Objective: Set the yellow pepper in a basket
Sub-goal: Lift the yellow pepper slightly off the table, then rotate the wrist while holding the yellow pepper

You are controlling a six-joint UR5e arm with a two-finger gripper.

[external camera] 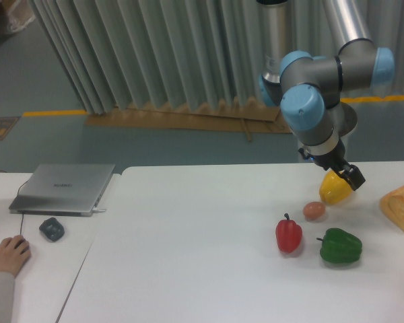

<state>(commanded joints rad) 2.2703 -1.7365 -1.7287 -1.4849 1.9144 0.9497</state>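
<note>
This looks like a robotics lab or research workspace. A UR5e arm (316, 87) stands behind a white table (188, 249), with a pleated grey curtain (155, 54) and yellow floor tape (54, 112) beyond the table. Left of the table, a closed laptop (64, 188) and someone's hand (8, 254) on a mouse occupy an adjoining desk.

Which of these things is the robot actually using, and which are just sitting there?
In use:
glossy yellow bell pepper
black two-finger gripper, still well above the pepper

Just sitting:
red bell pepper
green bell pepper
pinkish-brown egg-like ball
orange-tan lumpy bread
grey laptop

No basket in view.
</note>
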